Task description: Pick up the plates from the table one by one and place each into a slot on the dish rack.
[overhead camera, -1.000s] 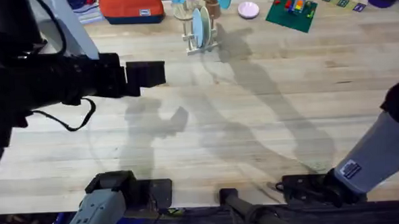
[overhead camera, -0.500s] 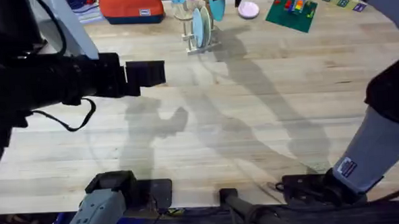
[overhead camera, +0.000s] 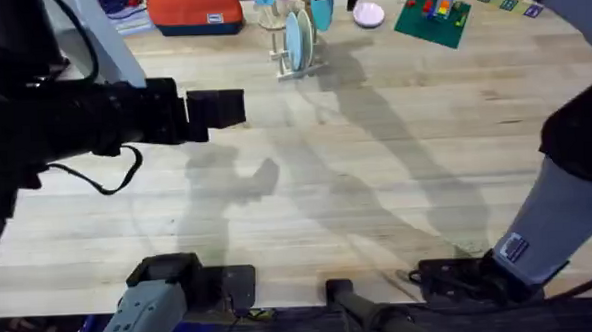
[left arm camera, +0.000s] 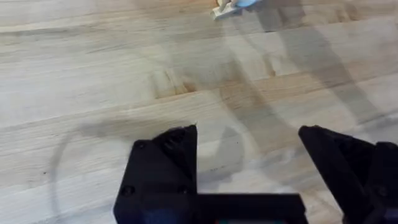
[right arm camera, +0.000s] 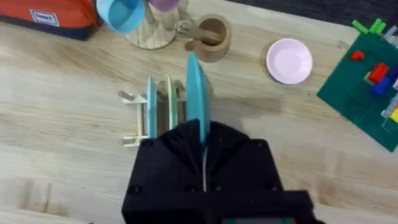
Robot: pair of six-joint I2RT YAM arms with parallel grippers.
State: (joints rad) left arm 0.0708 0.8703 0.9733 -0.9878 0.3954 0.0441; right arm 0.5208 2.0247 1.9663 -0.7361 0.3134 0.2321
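right gripper (right arm camera: 203, 163): my fingers pinch the turquoise plate (right arm camera: 196, 93) on edge, held above the dish rack (right arm camera: 155, 115).
left gripper (left arm camera: 249, 165): fingers spread, nothing between them, hovering over bare table (left arm camera: 93, 74), well apart from the rack.
rack: at the far edge of the table, two plates already upright in it, one blue (right arm camera: 151, 106), one pale green (right arm camera: 170, 102).
pink plate (right arm camera: 289, 60): flat on the table beside the green brick baseplate (right arm camera: 367, 87), not yet racked.
step: lowering the turquoise plate into a free slot beside the pale green one, by my read.
risk 1: plate edge lands on a peg, not the gap; it tips or drags the light rack.
risk 2: wooden cup (right arm camera: 210, 37) sits just behind the rack; overshoot could knock it.
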